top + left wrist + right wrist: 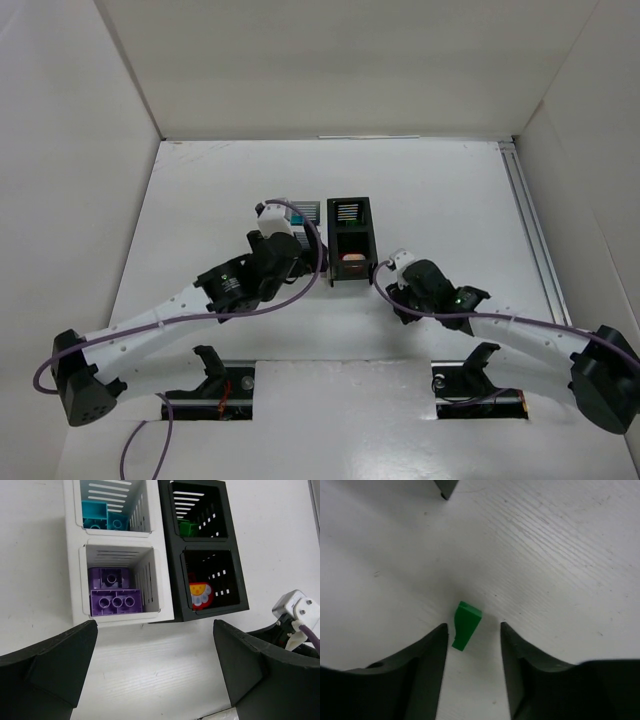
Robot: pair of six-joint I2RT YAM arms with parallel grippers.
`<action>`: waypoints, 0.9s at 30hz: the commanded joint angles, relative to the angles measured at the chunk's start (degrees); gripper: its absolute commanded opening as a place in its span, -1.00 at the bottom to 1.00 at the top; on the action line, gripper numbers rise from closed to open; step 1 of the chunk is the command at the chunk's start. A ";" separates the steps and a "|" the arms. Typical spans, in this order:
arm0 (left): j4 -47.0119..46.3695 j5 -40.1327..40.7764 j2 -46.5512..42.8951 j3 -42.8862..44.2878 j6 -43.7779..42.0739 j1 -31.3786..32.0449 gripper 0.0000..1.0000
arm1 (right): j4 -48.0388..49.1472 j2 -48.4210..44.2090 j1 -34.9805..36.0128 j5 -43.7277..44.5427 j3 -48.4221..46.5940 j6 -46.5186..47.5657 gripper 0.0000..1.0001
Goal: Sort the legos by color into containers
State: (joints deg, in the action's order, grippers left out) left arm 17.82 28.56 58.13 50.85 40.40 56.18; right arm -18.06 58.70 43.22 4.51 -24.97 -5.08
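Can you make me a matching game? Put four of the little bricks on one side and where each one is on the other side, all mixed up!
Things
1. purple bricks
2. teal bricks
3. red and yellow round piece
4. loose green brick

Places
A. on the table, between the fingers of the right tool
B. in the near black bin
C. in the far white bin
D. in the near white bin

Right pairs: 1-D, 2-C, 3-B, 4-A
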 commanded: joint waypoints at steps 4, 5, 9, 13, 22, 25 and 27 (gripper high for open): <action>2.21 2.29 -4.24 -2.15 4.15 0.24 1.00 | 5.58 0.72 0.46 4.36 1.42 -4.94 -0.39; 2.21 2.29 -4.25 -2.16 4.16 0.24 1.00 | 5.58 0.72 0.46 3.67 1.42 -4.94 -0.45; 3.62 3.61 -5.83 -3.30 5.21 0.24 1.00 | 5.68 -2.01 0.46 2.61 1.42 -3.71 -0.72; 5.72 4.84 -7.33 -3.83 6.79 0.24 1.00 | 0.76 -8.32 0.46 4.09 -5.14 0.23 -0.77; 6.87 5.63 -12.34 -6.20 7.41 0.24 1.00 | 2.50 -0.27 0.46 6.91 -25.99 13.69 -0.71; 8.89 6.16 -12.86 -5.59 8.46 0.24 1.00 | 4.52 9.74 0.46 6.91 -33.72 16.85 -0.71; 10.03 6.16 -12.86 -4.98 9.07 -0.37 1.00 | 4.53 16.84 0.46 6.91 -39.24 17.64 -0.68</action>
State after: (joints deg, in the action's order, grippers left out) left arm 25.63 33.23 46.17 45.32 47.94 56.14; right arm -15.73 68.38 43.22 10.81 -58.76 8.14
